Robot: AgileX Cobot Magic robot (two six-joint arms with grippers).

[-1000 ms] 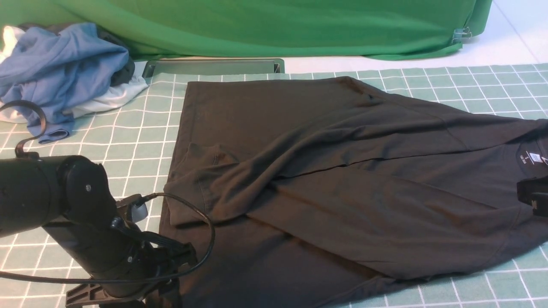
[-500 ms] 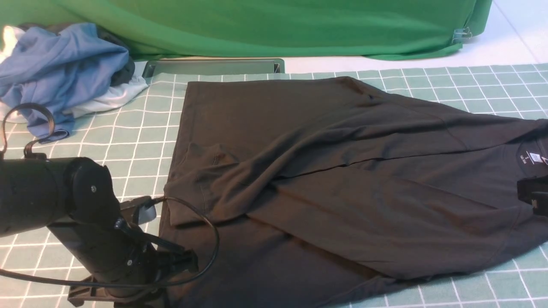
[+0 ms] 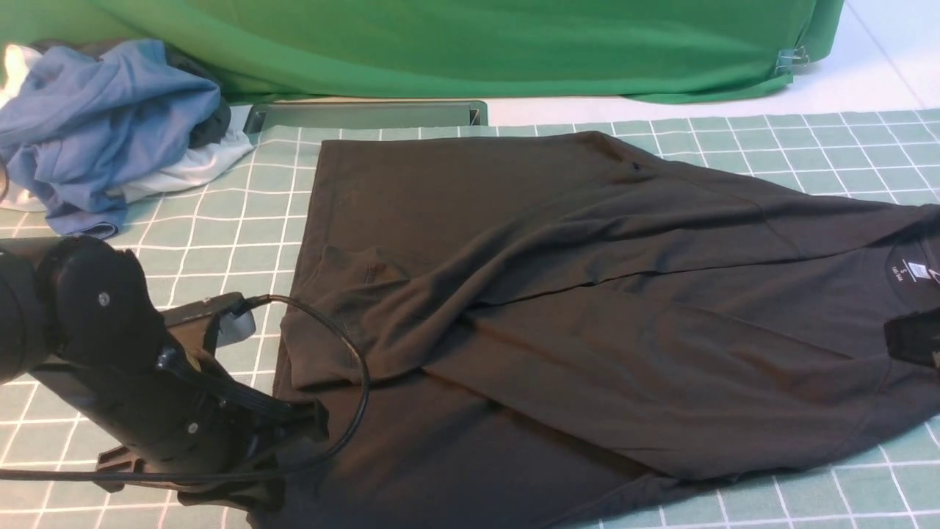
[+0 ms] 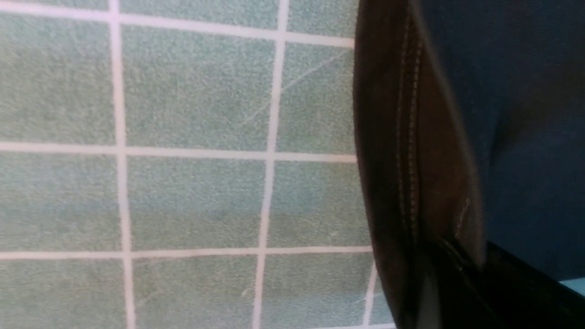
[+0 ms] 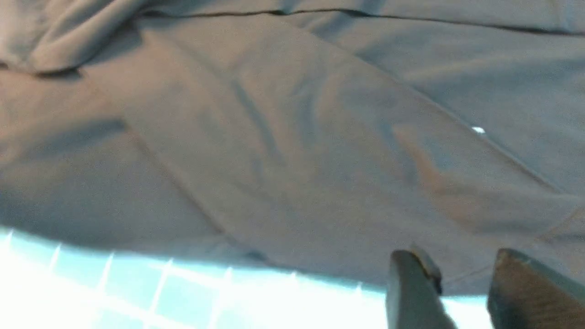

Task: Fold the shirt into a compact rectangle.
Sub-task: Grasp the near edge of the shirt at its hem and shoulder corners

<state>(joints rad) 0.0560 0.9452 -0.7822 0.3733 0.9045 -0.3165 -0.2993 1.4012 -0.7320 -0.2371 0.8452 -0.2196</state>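
The shirt point(image 3: 558, 316), black and soft-knit, lies spread across the middle of a pale green mat point(image 3: 220, 235) ruled with thin white grid lines. It is roughly a wide wedge. Its far-left part lies flat and square-cornered, while the middle is crossed by long diagonal folds and one layer laid over another. The collar end reaches the right edge of the front view, where a small white neck label point(image 3: 913, 270) shows inside the neckline.

The left gripper point(image 4: 445, 283) is pressed together on the shirt's stitched hem at the near left corner, and a double row of stitching runs into it. The right gripper point(image 5: 459, 274) hovers at the collar end with its two dark fingertips point(image 5: 411, 283) spread apart and nothing between them.

Behind the shirt lies a shallow grey rectangular tray point(image 3: 363, 115); its inside does not show. At the far left sits a crumpled pile of blue and white garments point(image 3: 110, 125). A big green backdrop cloth point(image 3: 440, 44) hangs in loose folds along the back.

Bare mat lies between the shirt's left edge and the pile, and along the far right behind the shirt.
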